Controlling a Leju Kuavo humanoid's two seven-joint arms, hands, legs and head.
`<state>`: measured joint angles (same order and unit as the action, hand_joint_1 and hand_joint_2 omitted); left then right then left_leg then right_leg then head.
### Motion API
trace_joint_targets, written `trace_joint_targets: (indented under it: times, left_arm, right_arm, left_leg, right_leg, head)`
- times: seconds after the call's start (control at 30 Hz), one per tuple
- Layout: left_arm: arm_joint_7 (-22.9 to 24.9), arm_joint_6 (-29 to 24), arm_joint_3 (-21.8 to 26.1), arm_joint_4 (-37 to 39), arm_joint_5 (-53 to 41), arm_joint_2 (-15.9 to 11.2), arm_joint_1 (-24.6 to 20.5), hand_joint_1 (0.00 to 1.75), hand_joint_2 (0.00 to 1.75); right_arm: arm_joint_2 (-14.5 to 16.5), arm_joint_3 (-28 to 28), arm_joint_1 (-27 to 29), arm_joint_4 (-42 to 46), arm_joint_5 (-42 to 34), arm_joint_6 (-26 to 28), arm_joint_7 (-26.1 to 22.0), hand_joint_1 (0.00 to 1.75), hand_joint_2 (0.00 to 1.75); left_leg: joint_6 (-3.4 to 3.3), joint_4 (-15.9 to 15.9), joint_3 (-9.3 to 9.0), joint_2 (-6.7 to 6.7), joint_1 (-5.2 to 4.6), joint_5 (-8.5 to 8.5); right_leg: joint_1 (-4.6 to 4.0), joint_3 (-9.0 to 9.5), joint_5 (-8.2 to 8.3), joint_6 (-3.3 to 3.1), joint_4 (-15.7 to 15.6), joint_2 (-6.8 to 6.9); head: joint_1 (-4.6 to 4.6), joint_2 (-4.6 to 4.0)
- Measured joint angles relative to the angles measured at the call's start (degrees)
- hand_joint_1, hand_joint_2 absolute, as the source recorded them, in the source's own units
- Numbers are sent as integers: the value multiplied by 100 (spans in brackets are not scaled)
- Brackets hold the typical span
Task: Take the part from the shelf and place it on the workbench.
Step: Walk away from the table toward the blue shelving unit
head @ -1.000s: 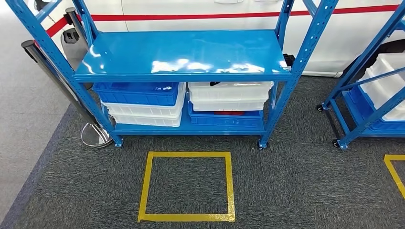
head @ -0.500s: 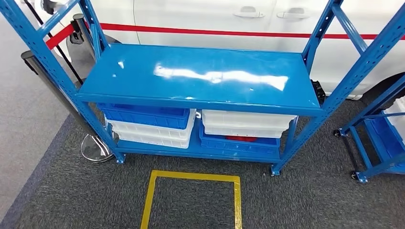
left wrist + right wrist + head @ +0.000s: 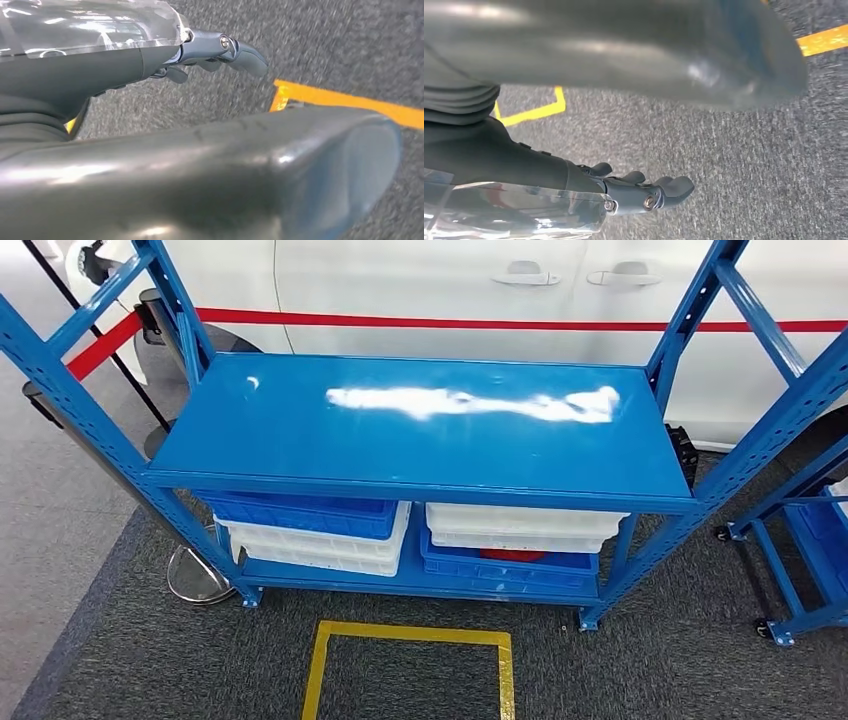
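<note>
- Part: none can be made out for certain in the head view; a red patch (image 3: pixel 512 555) is glimpsed in the lower blue bin (image 3: pixel 500 568) under a white bin (image 3: pixel 520 525), and whether that is the part cannot be told. The shelf (image 3: pixel 420 425) is of glossy blue sheet metal on perforated uprights, its upper deck bare and glaring. Stacked blue and white plastic bins (image 3: pixel 310 530) are kept on the bottom level. Yellow tape (image 3: pixel 410 635) is laid as a square on coarse grey carpet (image 3: pixel 650 670).
- In the left wrist view, the left robot hand (image 3: pixel 220 52) is seen hanging over the carpet, well apart from the shelf, dark fingers loosely extended, nothing held. A smooth grey thumb and a clear glossy cover are seen close to the lens.
- In the right wrist view, the right robot hand (image 3: pixel 644 192) is likewise hung over carpet beside tape, fingers loosely apart, empty.
- The approach step is judged to be in hand; nothing is grasped. Next, an arm would need raising toward the bins, and the part located first.
</note>
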<state>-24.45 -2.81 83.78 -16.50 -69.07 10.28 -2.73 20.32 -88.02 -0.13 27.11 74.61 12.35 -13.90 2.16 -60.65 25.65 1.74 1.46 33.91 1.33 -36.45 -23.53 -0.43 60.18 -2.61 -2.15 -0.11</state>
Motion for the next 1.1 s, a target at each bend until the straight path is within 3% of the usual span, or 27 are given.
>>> trace_joint_targets:
  times: [0.07, 0.13, 0.2, 0.27, 0.33, 0.37, 0.4, 0.43, 0.5, 0.53, 0.63, 0.7, 0.73, 0.77, 0.83, 0.87, 0.9, 0.93, 1.0, 1.03, 1.1]
  left_arm:
    - [2, 1, 2, 0, -1, -4, 31, 0, 0]
    - [2, 1, 3, 0, -3, -7, 44, 0, 0]
    - [1, 0, 4, 0, -5, -8, 46, 0, 0]
    - [1, -1, 4, 0, -8, -8, 47, 0, 0]
    - [1, -7, 4, 0, -8, -8, 57, 0, 0]
    - [1, -10, 4, 0, -8, -9, 60, 0, 0]
    - [0, -14, 4, 0, -9, -9, 60, 0, 0]
    - [-2, -16, 4, 0, -9, -10, 59, 0, 0]
    - [-11, -16, 4, 0, -16, -4, 56, 0, 0]
    - [-17, -16, 4, 0, -22, -2, 52, 0, 0]
    - [-30, -14, 3, 0, -33, -1, 25, 0, 0]
    - [-34, -11, 3, 0, -35, -8, 14, 0, 0]
    - [-36, -10, 3, 0, -34, -10, 9, 0, 0]
    - [-37, -7, 4, 0, -33, -14, 11, 0, 0]
    - [-34, 4, 4, 0, -29, -15, 13, 0, 0]
    - [-32, 9, 6, 0, -29, -16, 19, 0, 0]
    - [-30, 13, 8, 0, -28, -18, 27, 0, 0]
    - [-29, 15, 10, 0, -27, -22, 33, 0, 0]
    - [-29, 22, 15, 0, -26, -35, 38, 0, 0]
    - [-30, 25, 17, 0, -27, -41, 34, 0, 0]
    - [-32, 31, 21, 0, -28, -48, 28, 0, 0]
  right_arm:
    - [-2, 1, -6, 8, -68, 3, -37, 0, 0]
    - [1, 2, 6, 12, -55, 30, -52, 0, 0]
    - [2, 2, 19, 13, -18, 69, -51, 0, 0]
    - [1, 2, 13, 14, 17, 99, -49, 0, 0]
    - [1, 2, 8, 14, 58, 107, -49, 0, 0]
    - [1, 1, 10, 14, 77, 107, -49, 0, 0]
    - [1, -1, 12, 14, 90, 107, -49, 0, 0]
    - [1, -3, 14, 14, 100, 107, -49, 0, 0]
    - [-3, -4, 17, 16, 119, 108, -45, 0, 0]
    - [-6, -4, 14, 17, 133, 108, -41, 0, 0]
    - [-10, -4, 10, 25, 161, 110, -23, 0, 0]
    - [-2, -3, 17, 30, 167, 111, -10, 0, 0]
    - [2, -2, 18, 32, 169, 112, -7, 0, 0]
    - [6, -2, 16, 33, 171, 113, -4, 0, 0]
    - [5, -2, 6, 34, 175, 112, -1, 0, 0]
    - [5, -2, 3, 34, 176, 112, -1, 0, 0]
    - [5, -2, 4, 34, 178, 110, -1, 0, 0]
    - [5, -2, 6, 34, 178, 108, -1, 0, 0]
    - [5, -2, 9, 34, 177, 94, -2, 0, 0]
    - [5, -2, 6, 34, 174, 86, -4, 0, 0]
    - [6, -2, 2, 34, 158, 63, -7, 0, 0]
  left_leg:
    - [-50, 230, 0, 75, -17, -66]
    - [-173, 237, 33, 41, -42, -126]
    - [-274, 284, 22, 3, -38, -225]
    - [-334, 318, 16, -49, -46, -264]
    - [-368, 319, 16, -93, -88, -250]
    - [-385, 319, 3, -110, -111, -232]
    - [-396, 318, -21, -119, -133, -209]
    - [-402, 319, -61, -122, -154, -179]
    - [-395, 322, -142, -128, -189, -103]
    - [-376, 324, -165, -132, -195, -68]
    - [-301, 388, -210, -147, -190, -16]
    - [-251, 397, -280, -152, -195, 39]
    - [-220, 249, -232, -153, -193, 125]
    - [-188, -32, -93, -153, -173, 252]
    - [-113, -804, 404, -153, -124, 500]
    - [-81, -1070, 622, -153, -100, 520]
    - [-52, -1148, 755, -154, -79, 418]
    - [-32, -994, 774, -155, -62, 197]
    - [-23, -305, 598, -157, -40, -325]
    - [-48, -3, 508, -155, -46, -487]
    - [-128, 219, 455, -146, -76, -546]
  right_leg:
    - [7, -19, 7, 89, 16, -23]
    - [2, -27, 33, 177, -13, -53]
    - [4, -63, -31, 231, 60, 13]
    - [-7, -299, -319, 247, 547, 148]
    - [-19, -662, -622, 244, 1286, 207]
    - [-24, -772, -648, 231, 1500, 216]
    - [-37, -781, -565, 204, 1508, 222]
    - [-59, -681, -388, 162, 1294, 225]
    - [-126, -336, -55, 37, 598, 229]
    - [-156, -197, 1, -19, 323, 234]
    - [-195, -57, -89, -97, 66, 249]
    - [-148, 58, -99, -114, -69, 260]
    - [-118, 136, -101, -120, -149, 267]
    - [-98, 202, -106, -128, -204, 274]
    - [-92, 264, -139, -143, -234, 275]
    - [-90, 284, -160, -144, -230, 272]
    - [-87, 308, -184, -135, -222, 267]
    - [-80, 336, -210, -121, -208, 262]
    - [-69, 385, -268, -77, -167, 255]
    - [-72, 395, -295, -45, -142, 251]
    - [-80, 398, -315, 27, -127, 247]
  head:
    - [-7, 0]
    - [-12, 0]
    - [-2, 0]
    - [17, 0]
    - [27, 0]
    - [26, 0]
    - [26, 0]
    - [27, 0]
    - [19, 0]
    - [12, 0]
    - [4, 0]
    - [3, 0]
    - [-3, 0]
    - [-9, 0]
    - [-16, 0]
    - [-17, 0]
    - [-17, 0]
    - [-17, 0]
    - [-16, 0]
    - [-16, 0]
    - [-10, 0]
